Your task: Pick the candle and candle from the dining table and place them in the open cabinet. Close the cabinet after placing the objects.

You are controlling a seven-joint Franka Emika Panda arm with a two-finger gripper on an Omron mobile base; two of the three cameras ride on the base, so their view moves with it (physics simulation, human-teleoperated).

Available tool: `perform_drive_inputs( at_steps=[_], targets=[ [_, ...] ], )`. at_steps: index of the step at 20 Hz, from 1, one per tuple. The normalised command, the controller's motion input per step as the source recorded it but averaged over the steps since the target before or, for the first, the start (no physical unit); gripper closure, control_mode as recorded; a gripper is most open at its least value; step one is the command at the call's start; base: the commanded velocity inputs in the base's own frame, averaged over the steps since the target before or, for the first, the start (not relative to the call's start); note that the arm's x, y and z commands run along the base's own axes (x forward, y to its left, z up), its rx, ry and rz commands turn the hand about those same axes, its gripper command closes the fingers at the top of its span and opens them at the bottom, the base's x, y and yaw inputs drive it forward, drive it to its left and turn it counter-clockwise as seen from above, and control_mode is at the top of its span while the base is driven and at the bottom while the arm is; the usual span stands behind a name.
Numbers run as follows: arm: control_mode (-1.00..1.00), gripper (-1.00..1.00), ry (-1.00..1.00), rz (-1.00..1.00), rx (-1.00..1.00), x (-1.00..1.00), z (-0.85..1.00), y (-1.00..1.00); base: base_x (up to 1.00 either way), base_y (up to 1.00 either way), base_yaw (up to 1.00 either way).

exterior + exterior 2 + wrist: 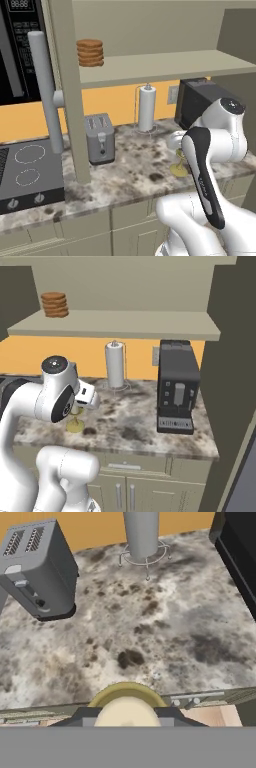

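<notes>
Candle: 1 short cream candle on a brass-gold stemmed holder (127,704), upright, seen from above in the hand view between the 2 dark finger tips; in both base views its gold foot shows low over the front part of the mottled grey-brown stone counter (135,170), partly hidden by the arm. Whether the foot rests on the stone or hangs just above it I cannot tell.
Claw: the two-finger gripper (127,712) stands narrow, its tips pressed against the cream candle on either side, so it holds the candle.
Second candle: the frames give no place for it.
Slip risk: the grip is on the round wax top, not the stem; in my judgement a quick swing could let the holder tilt or drop.
Knock risk: the grey two-slot toaster (100,137) sits toward the counter's left, the tall white paper-towel roll (147,108) at the back edge, the black coffee machine (176,387) at the right end; a wide lift may clip 1 of them.
Shelf risk: the beige-olive open cabinet (125,325) has its shelf edge above the counter; too shallow a rise could strike the foot against it.
Cabinet contents: 1 stack of brown round cookies (90,52) near the shelf's left end; no candle on it yet.
Door: the long grey bar handle (46,90) stands at the left; closing is not yet done.
</notes>
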Motion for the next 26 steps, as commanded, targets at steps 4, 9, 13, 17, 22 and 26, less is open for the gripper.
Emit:
perform_drive_inputs(
  at_steps=[4,9,13,17,22,26],
  targets=[
    [1.00,1.00,0.00,0.00,0.00,0.00,0.00,0.00,0.25,0.00,0.00],
    [1.00,1.00,0.00,0.00,0.00,0.00,0.00,0.00,0.21,0.00,0.00],
    [-1.00,1.00,-0.07,0.00,-0.07,0.16,0.00,0.04,0.00,0.00,0.00],
    [-1.00,1.00,-0.20,0.00,-0.11,0.01,0.24,0.00,0.00,0.00,0.00],
    [-1.00,1.00,-0.09,0.00,-0.12,0.00,0.65,0.00,0.00,0.00,0.00],
    [-1.00,1.00,-0.06,0.00,-0.02,0.00,0.74,0.00,0.00,0.00,0.00]
  ],
)
